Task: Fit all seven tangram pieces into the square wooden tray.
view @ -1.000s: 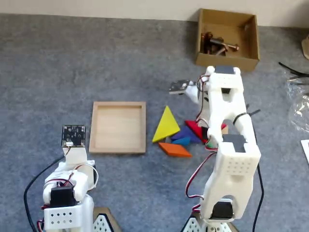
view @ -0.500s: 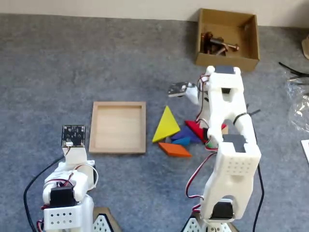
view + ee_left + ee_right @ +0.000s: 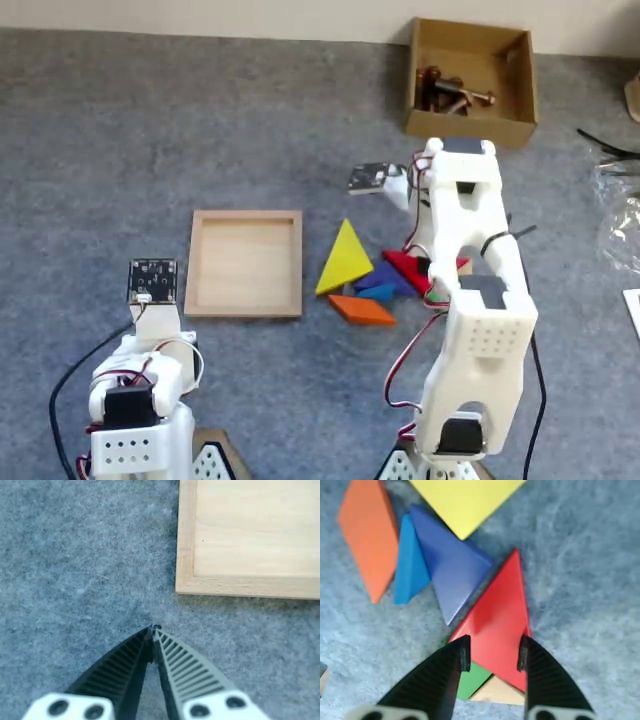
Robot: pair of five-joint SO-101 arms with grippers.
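Note:
The square wooden tray [image 3: 245, 262] lies bare on the grey felt, and one of its corners [image 3: 186, 582] sits just beyond my shut left gripper [image 3: 153, 629]. The pieces are heaped to the right of the tray: a yellow triangle [image 3: 345, 258], an orange parallelogram [image 3: 362, 309], a light blue piece [image 3: 378, 292], a dark blue triangle [image 3: 451, 567] and a red triangle [image 3: 497, 617]. Green [image 3: 472, 680] and tan [image 3: 499, 692] pieces peek out beneath the red one. My right gripper [image 3: 493, 654] hangs open over the red triangle's wide end, holding nothing. The right arm [image 3: 465, 230] hides part of the heap from above.
A cardboard box [image 3: 470, 75] holding small brown objects stands at the back right. A clear plastic bag [image 3: 620, 225] and dark cables [image 3: 600, 140] lie at the right edge. The left arm's base [image 3: 135, 400] sits near the front left.
The right arm's wrist has shifted slightly toward the back of the table. The pieces, the tray and the left arm have not moved.

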